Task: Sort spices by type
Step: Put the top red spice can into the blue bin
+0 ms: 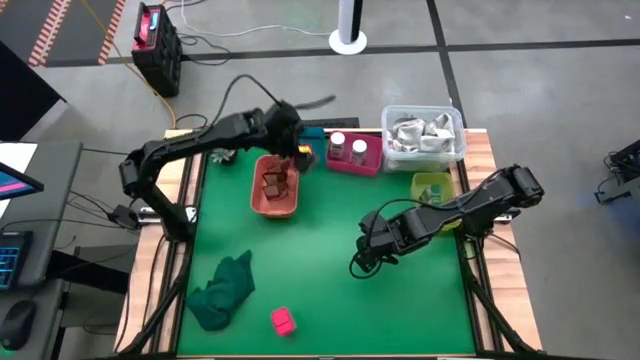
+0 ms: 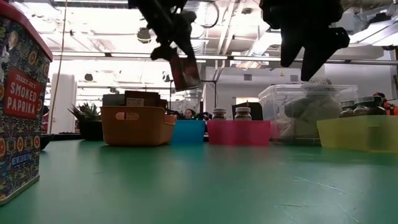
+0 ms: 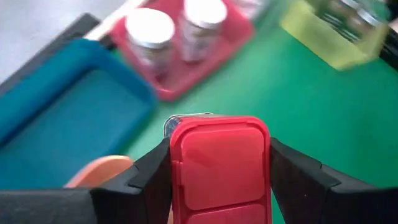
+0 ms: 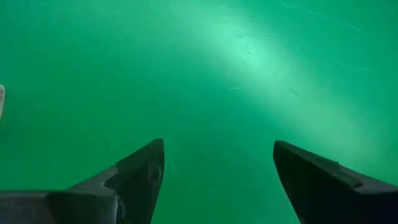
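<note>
— Now carrying: left gripper (image 3: pixel 219 180) clamped on a red-lidded tin (image 3: pixel 219 163), held in the air by the blue bin.
— And right gripper (image 4: pixel 217 180)?
— Spread wide, empty, hovering above bare green desk (image 1: pixel 330 290).
— Next?
— Probably lowering the tin into the blue bin, then releasing. Another magenta box (image 1: pixel 283 320) waiting up front.

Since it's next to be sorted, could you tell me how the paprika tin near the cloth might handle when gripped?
The paprika tin looks rigid, with flat sides, so it probably won't roll. Standing on the mat, it seems stable. Its glossy surface might slip in a hand.
</note>
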You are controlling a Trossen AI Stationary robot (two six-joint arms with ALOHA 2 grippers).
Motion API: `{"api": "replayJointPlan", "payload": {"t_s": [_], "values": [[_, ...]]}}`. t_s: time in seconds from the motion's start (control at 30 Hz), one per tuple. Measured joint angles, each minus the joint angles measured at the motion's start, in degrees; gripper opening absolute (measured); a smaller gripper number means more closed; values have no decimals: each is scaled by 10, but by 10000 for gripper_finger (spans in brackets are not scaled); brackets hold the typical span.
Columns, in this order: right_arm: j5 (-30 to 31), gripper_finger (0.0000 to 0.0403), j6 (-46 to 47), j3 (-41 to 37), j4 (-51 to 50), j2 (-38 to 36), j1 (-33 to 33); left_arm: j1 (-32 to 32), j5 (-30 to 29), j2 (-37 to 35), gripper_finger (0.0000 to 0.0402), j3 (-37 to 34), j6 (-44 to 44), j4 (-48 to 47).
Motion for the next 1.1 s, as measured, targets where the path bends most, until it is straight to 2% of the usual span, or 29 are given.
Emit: {"api": "replayJointPlan", "payload": {"t_s": [0.17,0.33,0.5,0.7,0.87,1.1], "values": [[0,324,-41,0,1,0,-3,75,-23,7,215,0,-27,2],[0,324,-117,0,31,0,-30,132,-73,6,215,0,-47,28],[6,324,-197,0,82,2,-66,172,-45,31,215,2,-103,35],[13,324,-252,1,97,2,-96,174,-35,54,215,1,-128,32],[13,324,-284,1,107,2,-101,182,-90,54,215,1,-119,41],[13,324,-269,1,158,2,-125,193,-61,94,215,0,-100,12]]}}
